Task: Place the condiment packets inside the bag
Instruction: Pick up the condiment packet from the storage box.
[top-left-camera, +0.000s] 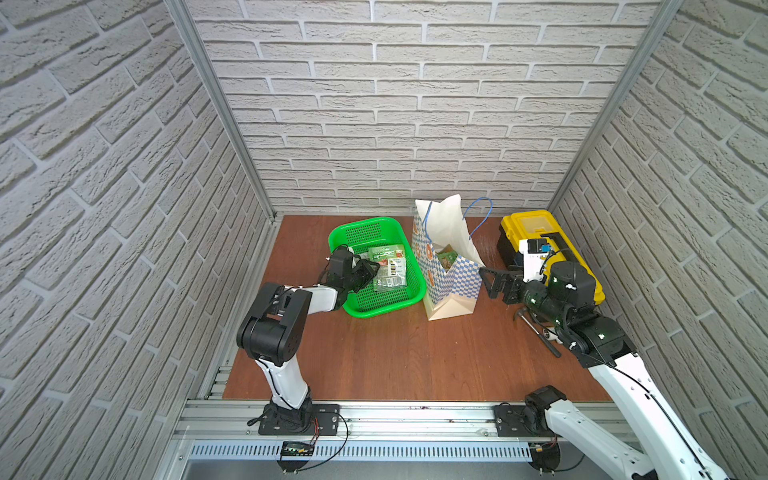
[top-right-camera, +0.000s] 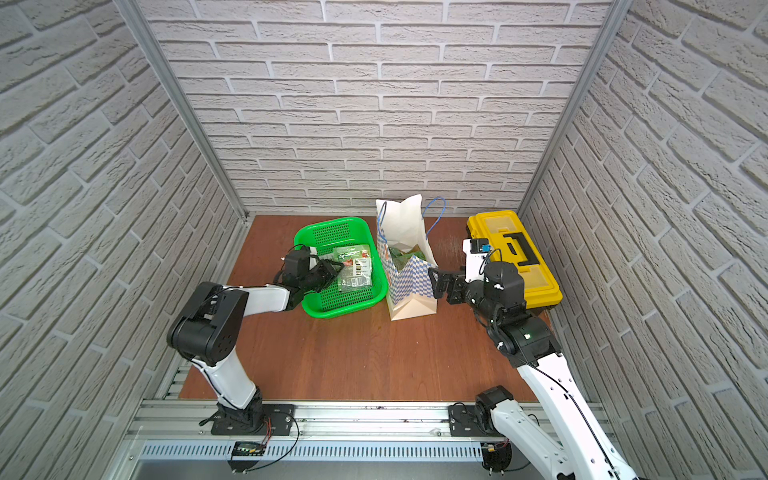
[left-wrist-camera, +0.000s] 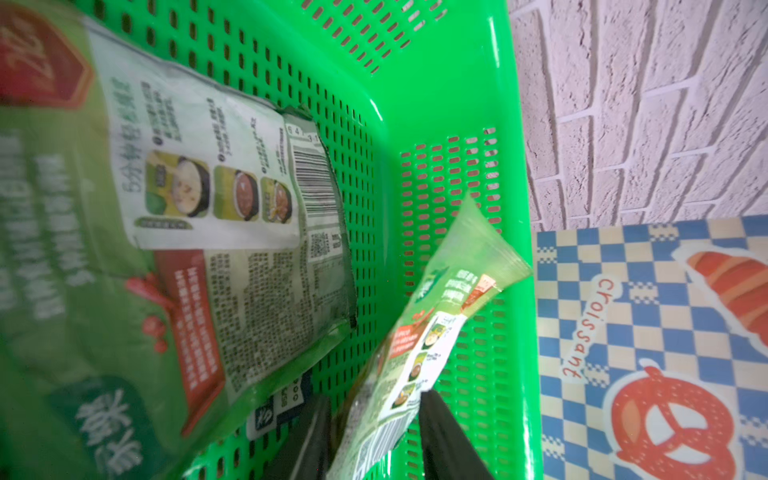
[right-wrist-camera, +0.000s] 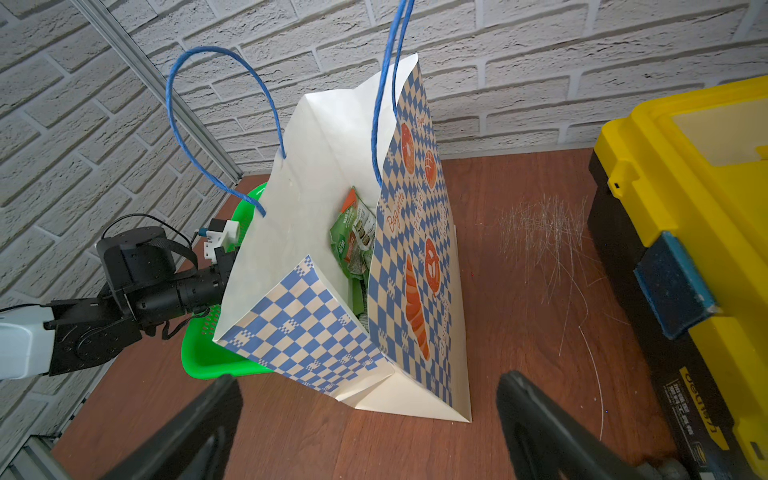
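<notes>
Centre of a top view: the left tool (top-left-camera: 371, 269) pinches one green condiment packet (left-wrist-camera: 436, 316) upright inside the green basket (top-left-camera: 374, 300), just left of the open checkered bag (top-left-camera: 453, 286), while the right tool (top-left-camera: 485, 282) gapes wide beside the bag; best lift clear of the rim before crossing.

green packets (top-left-camera: 388, 270) lie flat and overlapping in the basket (top-left-camera: 376, 305), labels up, red print showing. one slim packet (left-wrist-camera: 440, 328) tilts up by the basket wall nearest the bag (top-left-camera: 457, 282). the bag, blue-checked with orange pastries, stands upright and open just beside, with more packets (right-wrist-camera: 353, 241) heaped inside.
</notes>
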